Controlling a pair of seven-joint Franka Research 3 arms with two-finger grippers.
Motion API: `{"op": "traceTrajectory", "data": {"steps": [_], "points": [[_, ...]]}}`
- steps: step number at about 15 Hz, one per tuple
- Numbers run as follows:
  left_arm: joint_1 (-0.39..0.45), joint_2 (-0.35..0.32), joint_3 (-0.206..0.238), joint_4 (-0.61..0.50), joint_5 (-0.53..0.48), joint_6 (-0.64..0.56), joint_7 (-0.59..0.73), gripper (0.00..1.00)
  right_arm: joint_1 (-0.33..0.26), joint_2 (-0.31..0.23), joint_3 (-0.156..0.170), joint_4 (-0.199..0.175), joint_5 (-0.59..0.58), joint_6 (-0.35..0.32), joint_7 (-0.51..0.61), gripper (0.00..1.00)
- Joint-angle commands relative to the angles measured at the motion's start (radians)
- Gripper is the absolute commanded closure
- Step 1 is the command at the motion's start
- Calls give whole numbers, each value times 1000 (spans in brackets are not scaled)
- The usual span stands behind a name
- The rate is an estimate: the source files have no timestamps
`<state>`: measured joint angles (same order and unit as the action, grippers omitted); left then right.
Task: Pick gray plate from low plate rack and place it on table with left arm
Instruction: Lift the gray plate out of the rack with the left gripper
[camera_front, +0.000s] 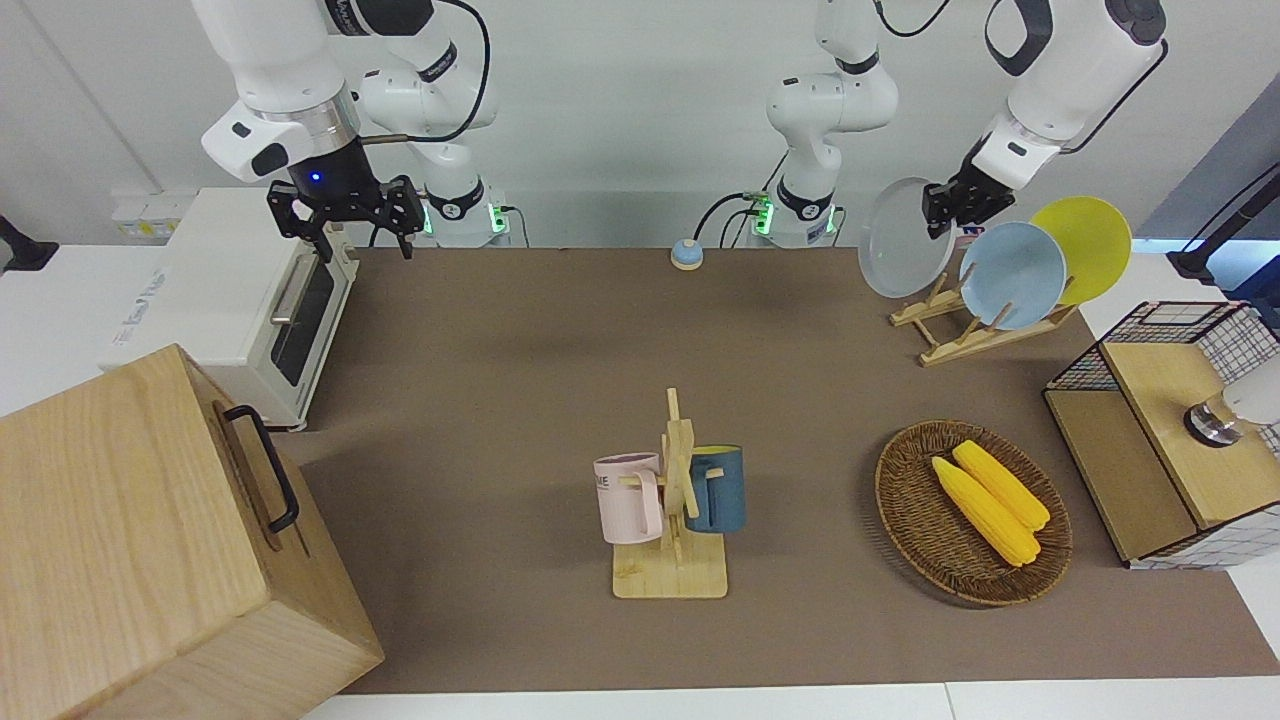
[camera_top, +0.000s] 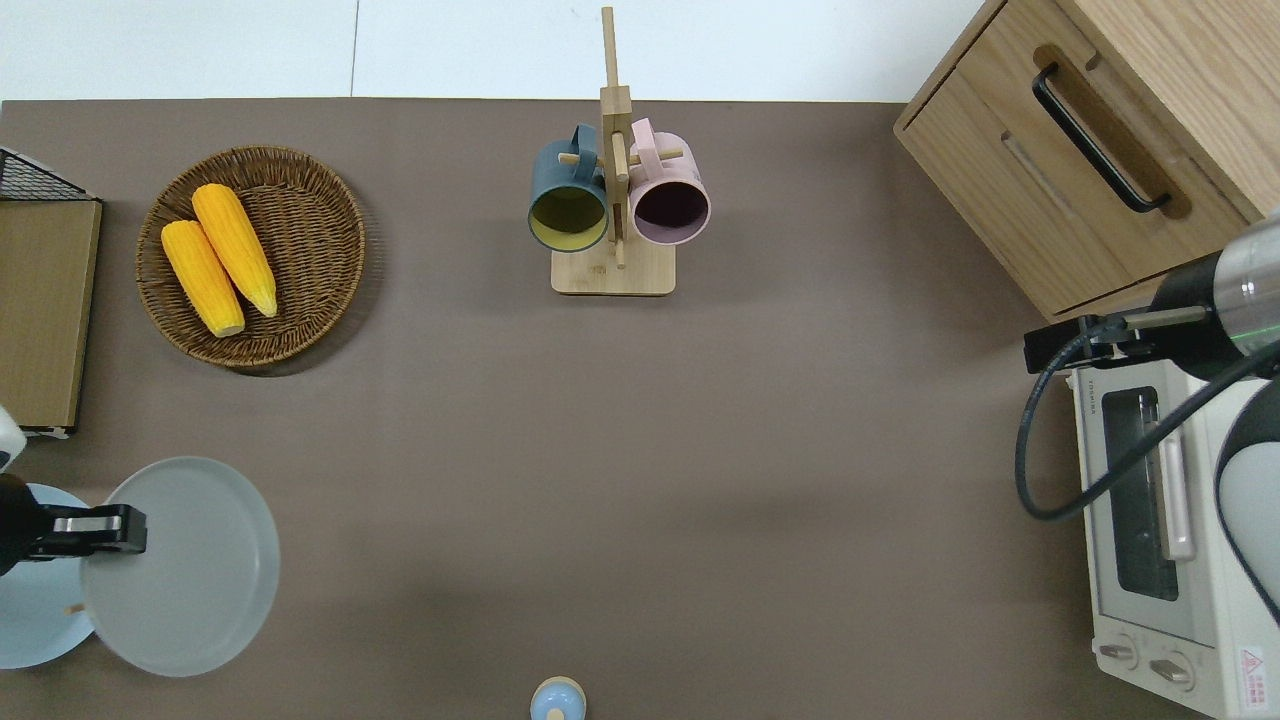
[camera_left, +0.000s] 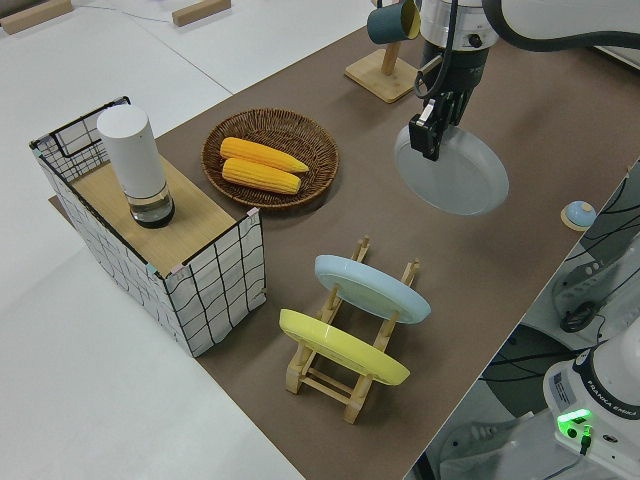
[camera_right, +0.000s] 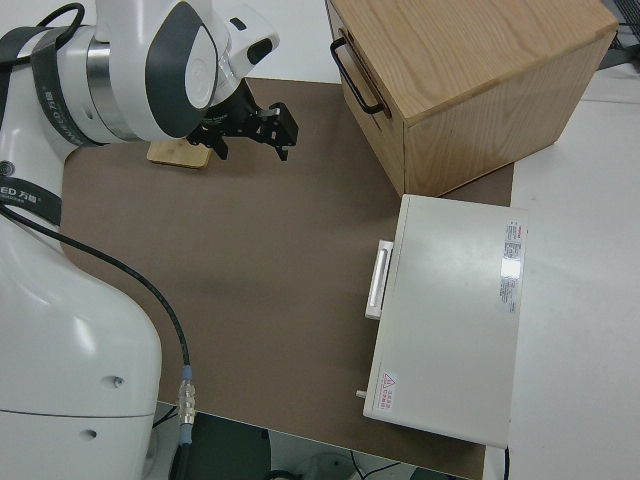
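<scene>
My left gripper (camera_front: 945, 205) is shut on the rim of the gray plate (camera_front: 903, 240) and holds it tilted in the air. In the overhead view the left gripper (camera_top: 97, 529) has the gray plate (camera_top: 185, 568) over the brown table (camera_top: 640, 450), beside the low plate rack toward the table's middle. The left side view shows the left gripper (camera_left: 425, 135) and the gray plate (camera_left: 457, 172) clear of the rack (camera_left: 340, 378). The rack (camera_front: 975, 335) still bears a sky-blue plate (camera_front: 1012, 275) and a yellow plate (camera_front: 1085, 250). My right gripper (camera_front: 350, 215) is parked and open.
A wicker basket (camera_front: 925, 520) with two corn cobs lies farther from the robots than the rack. A wire crate (camera_front: 1180, 430) stands at the left arm's end. A mug stand (camera_front: 675, 500) with two mugs, a toaster oven (camera_front: 240, 290), a wooden cabinet (camera_front: 150, 540) and a small blue bell (camera_front: 686, 254) are also here.
</scene>
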<state>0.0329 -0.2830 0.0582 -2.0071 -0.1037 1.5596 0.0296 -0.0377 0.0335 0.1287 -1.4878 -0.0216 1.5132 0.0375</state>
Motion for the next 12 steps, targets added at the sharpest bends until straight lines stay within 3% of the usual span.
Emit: {"op": "traceTrajectory", "data": {"steps": [1,4,12], "points": [[-5,-31,-20,-33,-144,-18,-54,1000,-22,9,20,20,-3,-16,13,17],[-5,-39,-20,-90,-235,20,-54,1000,-22,9,20,20,-3,-16,13,17],[-7,-39,-38,-304,-338,282,-13,1000,-22,9,20,21,-3,-16,13,17]]}}
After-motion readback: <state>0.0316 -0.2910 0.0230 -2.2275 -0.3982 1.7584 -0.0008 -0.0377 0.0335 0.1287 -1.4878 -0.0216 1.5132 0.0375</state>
